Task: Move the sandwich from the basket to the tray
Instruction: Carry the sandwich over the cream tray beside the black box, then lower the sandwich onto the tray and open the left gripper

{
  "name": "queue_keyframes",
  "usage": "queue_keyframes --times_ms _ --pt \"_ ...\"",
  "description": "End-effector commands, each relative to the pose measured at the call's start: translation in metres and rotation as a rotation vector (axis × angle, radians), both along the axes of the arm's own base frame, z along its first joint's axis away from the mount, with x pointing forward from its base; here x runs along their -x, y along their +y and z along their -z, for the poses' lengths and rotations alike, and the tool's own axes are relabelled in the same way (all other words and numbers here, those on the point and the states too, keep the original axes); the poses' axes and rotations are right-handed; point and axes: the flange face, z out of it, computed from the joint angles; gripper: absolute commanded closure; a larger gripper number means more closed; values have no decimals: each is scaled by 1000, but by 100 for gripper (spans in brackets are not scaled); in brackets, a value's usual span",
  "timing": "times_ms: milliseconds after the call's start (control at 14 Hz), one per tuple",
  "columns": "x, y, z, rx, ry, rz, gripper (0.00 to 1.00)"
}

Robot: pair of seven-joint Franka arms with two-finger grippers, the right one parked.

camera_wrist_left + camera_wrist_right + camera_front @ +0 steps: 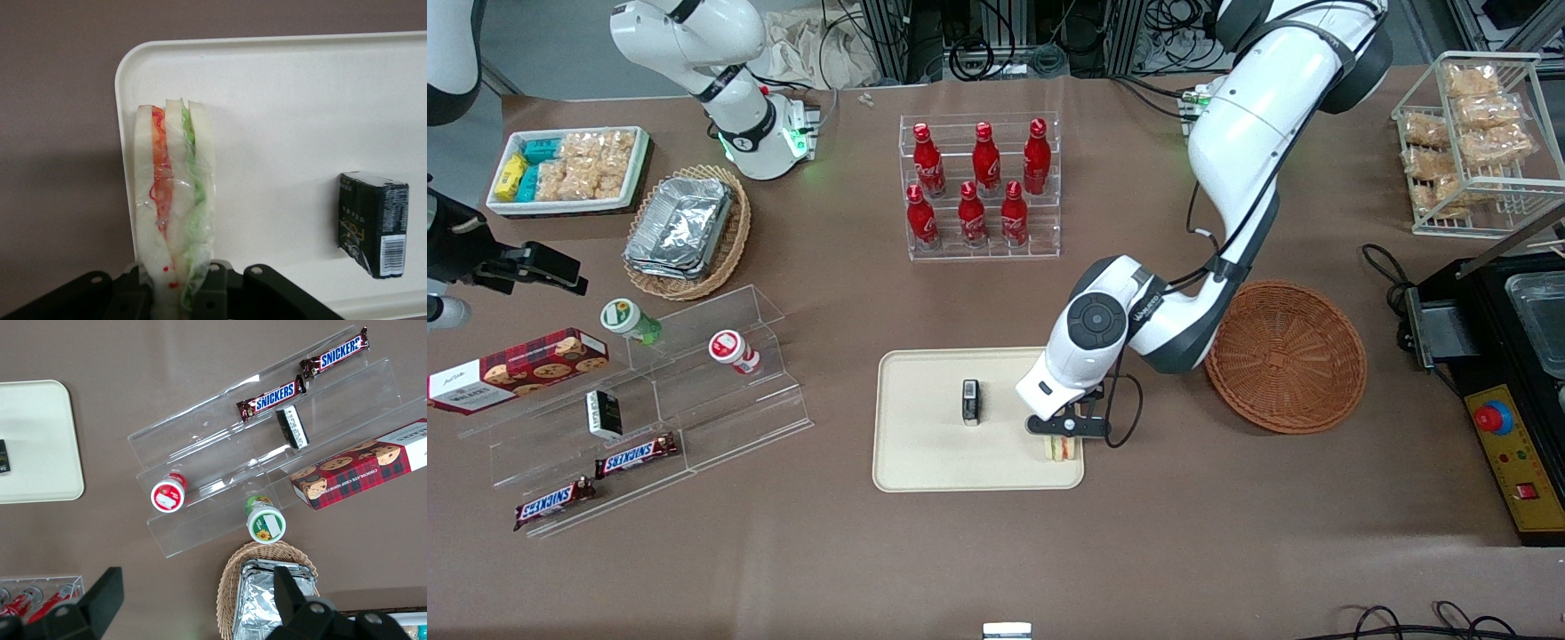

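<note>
The sandwich (1060,448) (173,193), pale bread with orange-red and green layers in clear wrap, stands upright at the corner of the cream tray (925,471) (300,100) nearest the front camera, on the side toward the basket. My left gripper (1065,428) (177,293) is right above it, shut on the sandwich's upper end. Whether the sandwich rests on the tray surface I cannot tell. A small black-and-white object (970,402) (373,223) stands near the tray's middle. The reddish-brown wicker basket (1285,356) lies beside the tray toward the working arm's end, with nothing in it.
A clear rack of red bottles (980,188) stands farther from the camera than the tray. Clear stepped shelves (649,400) with Snickers bars, cups and a cookie box, a tan basket of foil containers (687,231) and a white snack bin (567,169) lie toward the parked arm's end. A black machine (1512,373) sits at the working arm's end.
</note>
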Motion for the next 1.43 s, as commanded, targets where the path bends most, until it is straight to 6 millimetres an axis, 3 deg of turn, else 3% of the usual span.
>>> queue_keyframes --times_ms 0,71,214,286,357,500,714,929,1214,1357 --pt "-1 -11 0 6 -20 1 95" --pt "0 -12 3 7 -17 4 94" --pt "-1 -12 3 14 -23 1 77" --pt "-1 -12 3 15 -22 -1 56" --pt "-1 -12 3 16 -21 -8 22" --pt "-1 -12 3 15 -23 -19 1" --pt "-2 -13 1 25 -29 -21 1" --pt "-10 -4 -17 32 -51 -35 1" --pt "-28 35 -70 0 -58 -91 1" --pt "-30 64 -124 -46 -49 -122 0"
